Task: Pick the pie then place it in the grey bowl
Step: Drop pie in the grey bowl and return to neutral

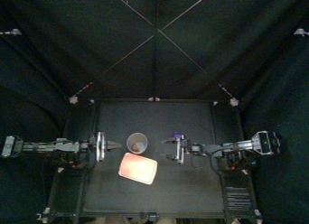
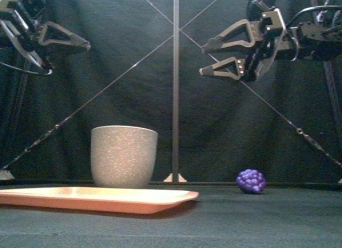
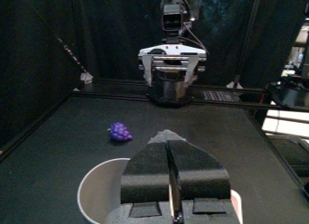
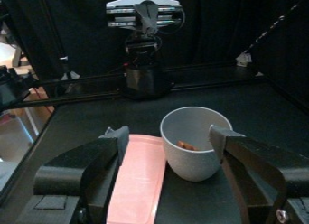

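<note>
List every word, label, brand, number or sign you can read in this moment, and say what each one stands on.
No text can be read.
The grey cup, the pink tray and the purple toy show plain surfaces with no print, label or number in any view.

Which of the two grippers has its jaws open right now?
The right gripper: its jaws stand wide apart with nothing gripped between them. The left gripper has its jaws pressed together, holding nothing.
</note>
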